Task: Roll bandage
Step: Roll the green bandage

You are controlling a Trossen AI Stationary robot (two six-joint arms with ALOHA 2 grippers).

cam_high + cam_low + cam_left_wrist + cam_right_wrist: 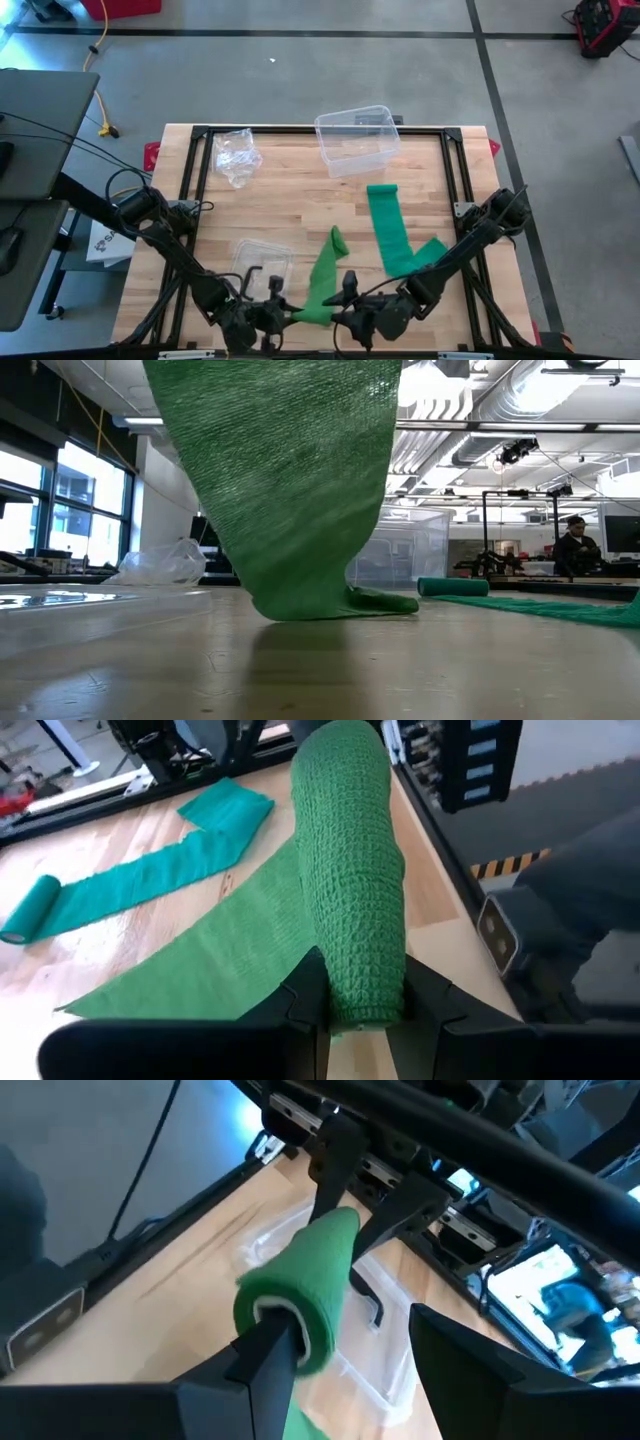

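Observation:
A light-green bandage is partly wound into a roll [345, 870] that hangs above the table's near edge between my two grippers. Its loose strip [325, 270] slopes down from the roll, and its far part [330, 600] lies on the wood. My left gripper [365, 990] is shut on one end of the roll. My right gripper [350, 1330] stands open at the roll's other end [290, 1305], one finger at that end face and the other well clear. A second, teal bandage [390, 235] lies flat to the right, with its small roll [382, 190] at its far end. My left gripper pinches one end of the roll [365, 1005] between its two fingers [305, 1000], which lie along the roll's length. The roll sticks out past the fingertips, lifted clear of the table, and the strip trails down from it. My right gripper meets the roll's other end face [275, 1312] with the tip of one finger [265, 1355], coming at it lengthwise. Whether that tip goes into the core, I cannot tell. The other finger [450, 1360] touches nothing.
A flat clear plastic tray [262, 258] lies just beyond my left gripper. A clear plastic box [357, 140] and a crumpled plastic bag [238, 155] stand at the far side. Black frame rails [190, 200] run along the table's edges.

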